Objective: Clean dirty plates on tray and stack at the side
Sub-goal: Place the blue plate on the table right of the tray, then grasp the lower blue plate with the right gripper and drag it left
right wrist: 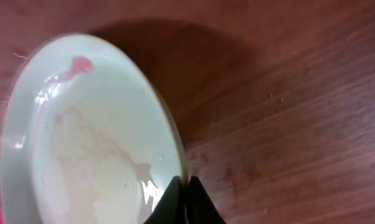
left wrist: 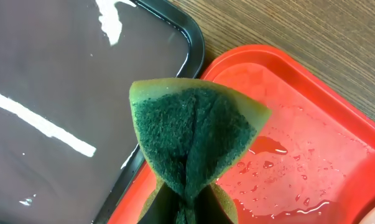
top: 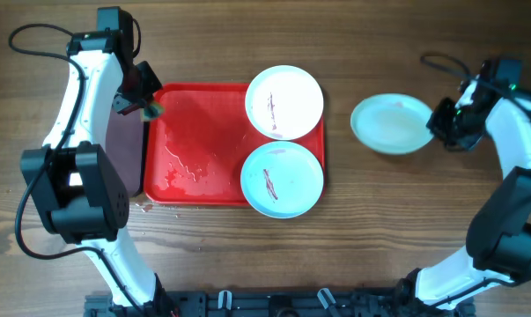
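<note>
The red tray (top: 195,141) is wet and carries two plates with dark red smears: a white plate (top: 284,102) at its back right and a mint-blue plate (top: 282,180) at its front right. A third mint-blue plate (top: 391,124) is right of the tray over the wooden table, with pale pink watery streaks (right wrist: 94,143). My right gripper (top: 437,123) (right wrist: 187,199) is shut on this plate's right rim. My left gripper (top: 146,107) (left wrist: 187,211) is shut on a folded green sponge (left wrist: 193,134) above the tray's back left corner (left wrist: 299,124).
A black tray (top: 124,154) (left wrist: 63,93) lies directly left of the red tray, partly under my left arm. Water droplets and a puddle sit on the red tray's left half. Bare wooden table surrounds the trays.
</note>
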Motion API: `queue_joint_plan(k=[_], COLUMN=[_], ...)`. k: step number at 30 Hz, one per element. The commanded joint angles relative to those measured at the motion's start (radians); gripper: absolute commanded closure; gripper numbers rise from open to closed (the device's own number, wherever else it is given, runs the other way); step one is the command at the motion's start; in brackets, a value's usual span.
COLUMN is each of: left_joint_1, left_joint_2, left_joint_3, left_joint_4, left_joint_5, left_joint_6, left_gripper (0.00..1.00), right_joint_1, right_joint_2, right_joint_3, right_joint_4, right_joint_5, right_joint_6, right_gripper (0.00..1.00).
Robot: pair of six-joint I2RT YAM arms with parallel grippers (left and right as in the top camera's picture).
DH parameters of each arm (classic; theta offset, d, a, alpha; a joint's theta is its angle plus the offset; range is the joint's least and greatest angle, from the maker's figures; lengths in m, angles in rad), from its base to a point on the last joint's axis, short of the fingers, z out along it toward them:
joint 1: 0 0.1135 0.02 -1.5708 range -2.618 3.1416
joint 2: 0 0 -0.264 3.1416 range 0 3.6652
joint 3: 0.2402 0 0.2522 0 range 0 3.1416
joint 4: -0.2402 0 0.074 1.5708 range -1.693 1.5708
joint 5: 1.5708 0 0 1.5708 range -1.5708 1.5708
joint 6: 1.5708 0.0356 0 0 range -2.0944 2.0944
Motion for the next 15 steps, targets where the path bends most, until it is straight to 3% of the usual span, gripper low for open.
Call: queue_joint_plan(k=[1, 4, 7, 9, 15], left_joint_1=[-0.002, -0.002, -0.002, -0.002, -0.002], left_joint_2=[-0.013, -0.013, -0.013, -0.013, -0.013], left_joint_3=[-0.006, -0.006, -0.006, -0.006, -0.006], left_joint_4=[-0.001, 0.0, 0.0, 0.0, -0.001], left_joint_5=[0.006, 0.005, 0.005, 0.006, 0.005], left_joint_6=[-0.01, -0.01, -0.01, -0.01, -0.01], left_gripper=[0.96, 0.96, 0.96, 0.96, 0.96], right_joint_1=[0.016, 0.018, 0.018, 0.018, 0.06], right_joint_2=[-0.023, -0.023, -0.023, -0.023, -0.024], right_joint_3=[-0.082, -0.108, -0.099, -0.07, 0.133], right_joint_4=[0.062, 0.075, 0.061, 0.033, -0.094], right_joint_5=[0.015, 0.018, -0.031, -0.094, -0.195], right_joint_6=[-0.003, -0.003, -0.053, -0.082, -0.156], right_gripper=[0.96, 0.94, 0.73, 0.67, 0.6])
